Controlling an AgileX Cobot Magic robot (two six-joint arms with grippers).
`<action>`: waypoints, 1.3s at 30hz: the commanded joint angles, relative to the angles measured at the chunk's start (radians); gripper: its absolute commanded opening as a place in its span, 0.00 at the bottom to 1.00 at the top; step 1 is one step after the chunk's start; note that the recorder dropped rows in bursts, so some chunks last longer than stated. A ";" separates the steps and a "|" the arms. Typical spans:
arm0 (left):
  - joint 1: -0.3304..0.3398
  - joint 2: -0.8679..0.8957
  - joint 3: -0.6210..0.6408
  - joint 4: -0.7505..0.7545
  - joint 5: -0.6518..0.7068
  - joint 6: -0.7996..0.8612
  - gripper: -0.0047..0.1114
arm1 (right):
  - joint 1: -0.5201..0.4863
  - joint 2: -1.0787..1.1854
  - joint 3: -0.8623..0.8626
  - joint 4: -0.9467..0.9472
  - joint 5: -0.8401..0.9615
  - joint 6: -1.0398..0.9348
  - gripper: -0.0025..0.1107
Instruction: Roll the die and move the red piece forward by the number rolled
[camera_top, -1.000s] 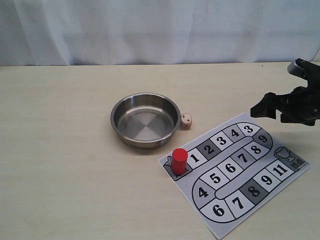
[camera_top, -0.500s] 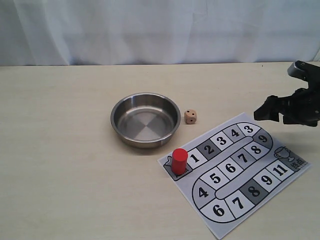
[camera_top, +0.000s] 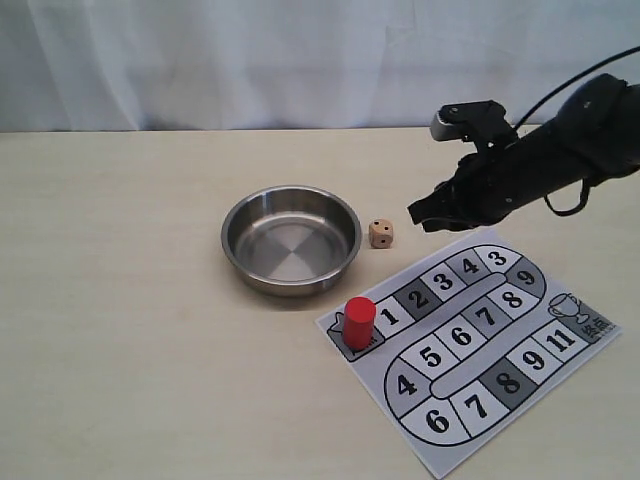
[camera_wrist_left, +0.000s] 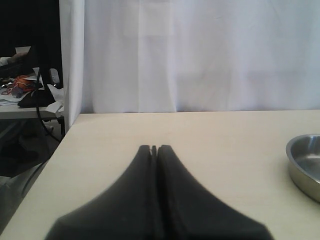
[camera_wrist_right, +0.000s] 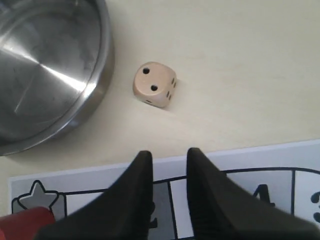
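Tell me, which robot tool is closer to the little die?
The right. The right tool hovers just beside the die. The left tool is far off on the bowl's other side, with the die outside its view.

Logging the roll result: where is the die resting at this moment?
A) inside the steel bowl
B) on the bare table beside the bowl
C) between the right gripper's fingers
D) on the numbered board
B: the die sits on the table just outside the steel bowl and off the board, while the right gripper is mostly shut and holds nothing.
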 joint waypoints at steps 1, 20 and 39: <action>0.000 -0.001 -0.005 -0.001 -0.013 -0.002 0.04 | 0.049 0.001 -0.054 -0.242 0.028 0.281 0.23; 0.000 -0.001 -0.005 -0.001 -0.013 -0.002 0.04 | 0.082 0.192 -0.203 -0.312 0.099 0.352 0.06; 0.000 -0.001 -0.005 -0.001 -0.011 -0.002 0.04 | 0.082 0.249 -0.203 -0.157 0.010 0.258 0.06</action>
